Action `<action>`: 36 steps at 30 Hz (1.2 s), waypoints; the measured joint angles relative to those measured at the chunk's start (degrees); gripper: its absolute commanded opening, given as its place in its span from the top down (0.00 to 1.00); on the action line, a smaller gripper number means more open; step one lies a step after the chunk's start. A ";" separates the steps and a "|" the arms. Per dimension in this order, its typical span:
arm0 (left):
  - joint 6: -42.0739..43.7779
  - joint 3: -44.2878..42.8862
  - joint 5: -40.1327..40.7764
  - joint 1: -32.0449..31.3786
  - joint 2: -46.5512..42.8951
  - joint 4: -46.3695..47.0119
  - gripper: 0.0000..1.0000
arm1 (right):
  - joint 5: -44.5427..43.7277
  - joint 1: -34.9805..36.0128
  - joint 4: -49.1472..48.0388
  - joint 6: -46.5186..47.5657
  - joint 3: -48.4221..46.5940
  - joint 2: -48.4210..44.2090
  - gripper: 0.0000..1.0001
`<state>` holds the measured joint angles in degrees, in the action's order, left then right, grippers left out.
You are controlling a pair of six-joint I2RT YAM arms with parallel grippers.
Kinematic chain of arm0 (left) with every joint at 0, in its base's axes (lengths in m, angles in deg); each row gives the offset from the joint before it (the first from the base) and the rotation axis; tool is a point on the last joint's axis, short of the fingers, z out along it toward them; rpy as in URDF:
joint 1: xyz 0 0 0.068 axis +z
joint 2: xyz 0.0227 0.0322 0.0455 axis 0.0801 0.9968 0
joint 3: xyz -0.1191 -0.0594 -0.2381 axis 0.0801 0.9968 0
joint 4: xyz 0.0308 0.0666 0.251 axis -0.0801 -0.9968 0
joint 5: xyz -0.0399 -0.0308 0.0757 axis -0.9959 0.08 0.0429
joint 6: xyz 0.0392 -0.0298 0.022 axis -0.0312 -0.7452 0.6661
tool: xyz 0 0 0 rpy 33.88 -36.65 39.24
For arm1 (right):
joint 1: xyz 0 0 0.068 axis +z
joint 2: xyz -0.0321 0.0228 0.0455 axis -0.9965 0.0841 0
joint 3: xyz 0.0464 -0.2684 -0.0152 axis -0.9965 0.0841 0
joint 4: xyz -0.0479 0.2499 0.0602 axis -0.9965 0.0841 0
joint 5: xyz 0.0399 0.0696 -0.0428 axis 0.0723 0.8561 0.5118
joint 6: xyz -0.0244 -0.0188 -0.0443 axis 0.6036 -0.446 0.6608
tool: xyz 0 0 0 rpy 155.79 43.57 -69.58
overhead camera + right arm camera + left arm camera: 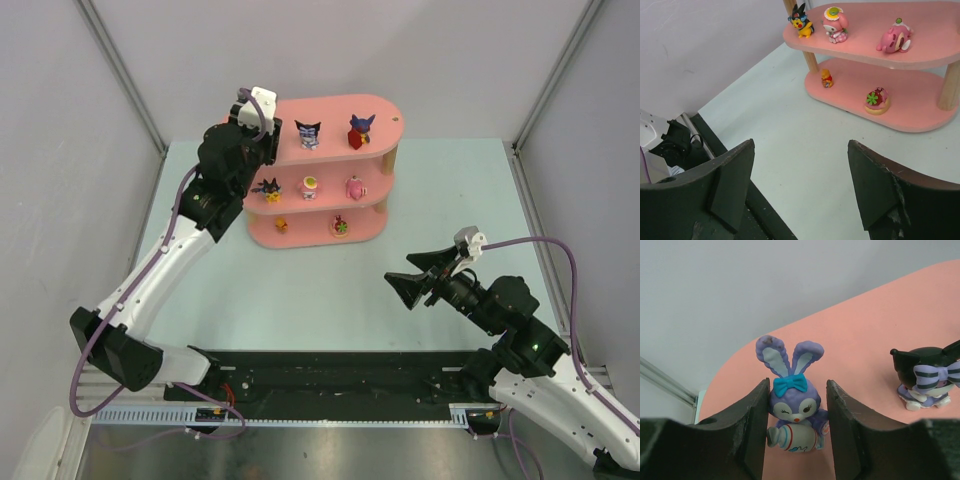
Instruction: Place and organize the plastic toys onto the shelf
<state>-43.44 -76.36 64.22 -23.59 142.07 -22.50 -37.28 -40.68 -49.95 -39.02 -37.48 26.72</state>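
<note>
The pink shelf (335, 110) stands at the back of the table. My left gripper (258, 125) is at the left end of its top board (875, 325). In the left wrist view the left gripper (798, 384) is shut on the blue-purple rabbit (792, 407), which stands upright on the board. A black-eared toy (927, 377) stands to its right. The top view shows that toy (308, 133) and a red-purple one (360, 130) on top, three toys on the middle board and two on the bottom. My right gripper (415, 275) is open and empty over the table.
The right wrist view shows the right gripper (800, 145) above the pale table, with the shelf's lower boards (920, 115) ahead and to the right. A black rail (330, 375) runs along the near edge. Grey walls close in both sides.
</note>
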 measured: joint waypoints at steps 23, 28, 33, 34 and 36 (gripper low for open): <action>-0.55 1.22 -1.03 0.11 -0.07 1.11 0.42 | 0.31 -0.11 0.00 -0.02 0.00 0.04 0.20; -0.55 2.05 -1.27 0.11 -0.07 1.33 0.38 | 0.46 -0.20 0.00 -0.02 0.00 0.04 0.20; -0.55 2.40 -1.29 0.11 -0.33 1.55 0.34 | 0.48 -0.26 0.00 -0.02 0.00 0.04 0.20; -0.55 2.58 -1.29 0.11 -0.50 1.55 0.33 | 0.48 -0.26 0.00 -0.02 0.00 0.04 0.20; -0.55 2.80 -1.29 0.11 -0.76 1.62 0.30 | 0.52 -0.26 0.00 -0.02 0.00 0.07 0.20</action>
<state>-43.98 -73.56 62.93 -23.48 141.31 -20.88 -36.76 -40.95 -49.95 -39.04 -37.48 26.78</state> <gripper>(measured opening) 0.661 0.799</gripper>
